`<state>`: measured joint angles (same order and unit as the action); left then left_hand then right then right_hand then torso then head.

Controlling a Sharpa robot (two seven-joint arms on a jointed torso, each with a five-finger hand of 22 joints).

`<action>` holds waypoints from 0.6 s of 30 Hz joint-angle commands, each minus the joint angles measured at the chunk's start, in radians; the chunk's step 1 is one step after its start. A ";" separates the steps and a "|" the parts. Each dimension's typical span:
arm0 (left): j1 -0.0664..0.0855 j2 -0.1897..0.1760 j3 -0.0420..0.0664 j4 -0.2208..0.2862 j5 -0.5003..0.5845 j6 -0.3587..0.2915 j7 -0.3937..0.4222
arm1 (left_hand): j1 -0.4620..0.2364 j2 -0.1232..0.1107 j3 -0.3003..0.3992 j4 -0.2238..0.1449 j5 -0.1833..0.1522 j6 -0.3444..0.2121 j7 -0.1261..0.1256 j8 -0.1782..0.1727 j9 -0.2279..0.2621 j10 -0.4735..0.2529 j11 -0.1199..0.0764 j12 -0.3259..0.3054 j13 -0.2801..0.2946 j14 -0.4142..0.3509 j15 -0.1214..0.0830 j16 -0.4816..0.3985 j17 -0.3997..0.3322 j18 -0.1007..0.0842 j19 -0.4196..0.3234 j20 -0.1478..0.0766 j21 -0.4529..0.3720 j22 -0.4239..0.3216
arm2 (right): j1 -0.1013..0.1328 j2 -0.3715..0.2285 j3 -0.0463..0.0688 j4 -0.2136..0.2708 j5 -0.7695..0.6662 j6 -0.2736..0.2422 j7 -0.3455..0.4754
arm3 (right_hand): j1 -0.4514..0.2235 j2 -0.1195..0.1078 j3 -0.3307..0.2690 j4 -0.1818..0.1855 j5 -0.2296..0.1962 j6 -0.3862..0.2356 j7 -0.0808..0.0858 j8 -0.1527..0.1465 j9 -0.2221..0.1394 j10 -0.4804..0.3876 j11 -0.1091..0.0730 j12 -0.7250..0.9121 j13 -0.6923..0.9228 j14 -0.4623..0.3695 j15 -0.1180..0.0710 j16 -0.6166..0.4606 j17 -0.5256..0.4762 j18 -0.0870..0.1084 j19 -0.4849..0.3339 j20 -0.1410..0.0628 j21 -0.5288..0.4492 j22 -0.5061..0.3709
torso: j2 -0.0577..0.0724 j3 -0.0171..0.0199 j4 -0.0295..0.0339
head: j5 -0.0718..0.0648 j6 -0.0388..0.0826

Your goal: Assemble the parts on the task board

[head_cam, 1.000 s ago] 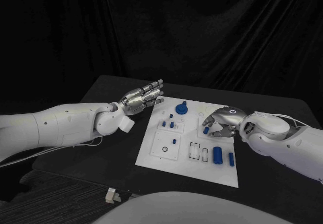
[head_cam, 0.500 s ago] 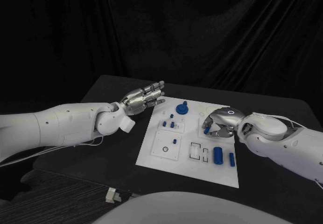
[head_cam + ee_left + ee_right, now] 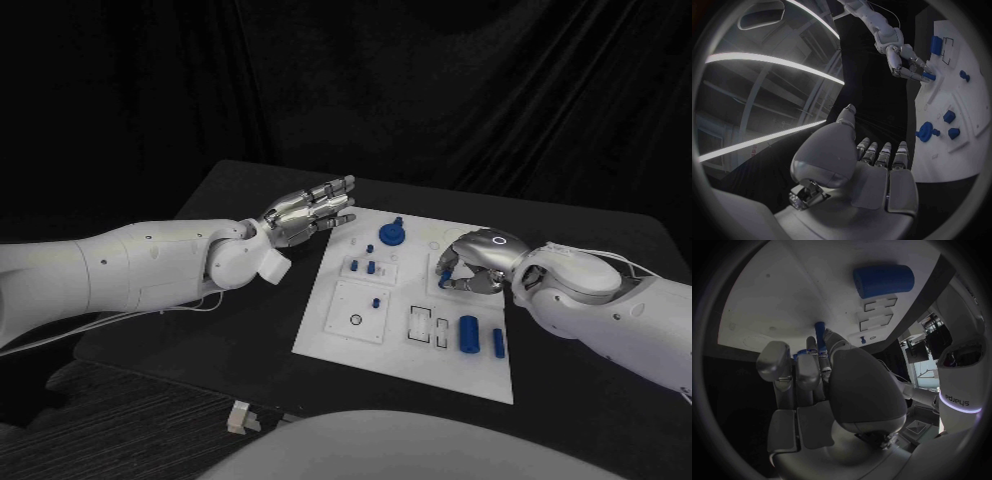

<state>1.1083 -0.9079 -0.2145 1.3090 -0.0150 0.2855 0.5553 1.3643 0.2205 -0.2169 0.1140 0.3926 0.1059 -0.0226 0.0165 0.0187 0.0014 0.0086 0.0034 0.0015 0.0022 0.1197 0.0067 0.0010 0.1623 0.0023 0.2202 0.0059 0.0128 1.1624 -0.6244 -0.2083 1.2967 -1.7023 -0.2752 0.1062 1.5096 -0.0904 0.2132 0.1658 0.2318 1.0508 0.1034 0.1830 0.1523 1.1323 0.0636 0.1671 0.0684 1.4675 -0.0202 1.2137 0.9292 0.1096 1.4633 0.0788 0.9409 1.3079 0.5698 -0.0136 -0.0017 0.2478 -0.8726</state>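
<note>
The white task board (image 3: 325,335) lies in the middle of the black table. My right hand (image 3: 472,263) is curled down over the board's right middle and pinches a small blue peg (image 3: 444,276) at its fingertips. The peg (image 3: 819,332) stands on end against the board (image 3: 773,290), and it is also in the left wrist view as the blue peg (image 3: 928,76) under the right hand (image 3: 903,61). My left hand (image 3: 307,212) hovers open beside the board's far left corner, its fingers (image 3: 879,152) spread and holding nothing.
On the board are a blue knob (image 3: 391,235), small blue pegs (image 3: 361,266), another peg (image 3: 374,301), a black ring (image 3: 353,320), two rectangular slots (image 3: 421,322), a thick blue cylinder (image 3: 467,332) and a slim one (image 3: 498,343). The table's near edge runs close to the board's front.
My right hand has shifted slightly over the board with the peg still in its fingers. The left hand has stayed where it was.
</note>
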 commanded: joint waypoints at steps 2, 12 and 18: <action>-0.002 0.003 0.001 0.002 0.007 0.012 0.003 | 0.007 0.004 0.001 -0.009 0.009 0.000 0.008 0.007 0.001 -0.001 -0.008 -0.003 -0.001 -0.002 0.005 -0.007 -0.001 0.011 0.002 0.006 -0.001 0.001 | 0.005 -0.010 0.001 0.019 0.008 -0.046 -0.005 | 0.016 0.002 0.017 -0.004 0.015 0.013 0.007 0.008 0.008 0.013 0.000 0.000 -0.002 -0.003 -0.001 -0.004 -0.008 -0.001 -0.005 -0.001 -0.007 0.112 | 0.000 -0.0002 -0.0003 | 0.001 0.000; -0.003 0.006 0.001 -0.001 0.007 0.014 -0.001 | 0.009 0.006 0.002 -0.015 0.017 0.002 0.011 0.007 0.001 -0.001 -0.009 -0.003 -0.001 -0.002 0.006 -0.007 -0.001 0.011 0.002 0.006 -0.001 0.001 | 0.048 -0.046 0.001 0.099 0.008 -0.056 -0.030 | 0.032 -0.004 0.043 -0.022 0.019 0.038 0.012 0.020 0.025 0.055 -0.007 0.006 0.000 -0.012 -0.007 -0.018 -0.025 0.000 -0.013 -0.005 -0.016 0.113 | -0.001 -0.0003 -0.0005 | 0.001 0.000; -0.004 0.006 0.001 -0.001 0.007 0.013 -0.002 | 0.010 0.006 0.002 -0.016 0.020 0.003 0.011 0.007 0.002 -0.001 -0.009 -0.003 -0.001 -0.002 0.006 -0.007 -0.001 0.011 0.002 0.006 -0.001 0.001 | 0.079 -0.066 0.001 0.167 0.008 -0.061 -0.039 | 0.037 -0.006 0.051 -0.029 0.021 0.048 0.011 0.025 0.030 0.066 -0.009 0.005 -0.001 -0.014 -0.008 -0.021 -0.029 0.000 -0.014 -0.006 -0.018 0.113 | 0.000 -0.0003 -0.0009 | 0.009 0.000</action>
<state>1.1059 -0.9030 -0.2146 1.3066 -0.0150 0.2870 0.5451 1.3682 0.2244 -0.2161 0.1046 0.4068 0.1109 -0.0176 0.0204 0.0186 -0.0017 0.0055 0.0034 0.0018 0.0022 0.1198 0.0067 0.0014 0.1622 0.0023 0.2202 0.0059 0.0128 1.2366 -0.6878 -0.2080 1.4484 -1.6942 -0.3116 0.0936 1.5349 -0.0975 0.2586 0.1390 0.2502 1.0908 0.1150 0.2040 0.1799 1.1899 0.0532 0.1703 0.0664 1.4586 -0.0292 1.1959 0.9006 0.1095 1.4560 0.0715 0.9278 1.3077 0.5691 -0.0136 -0.0025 0.2544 -0.8726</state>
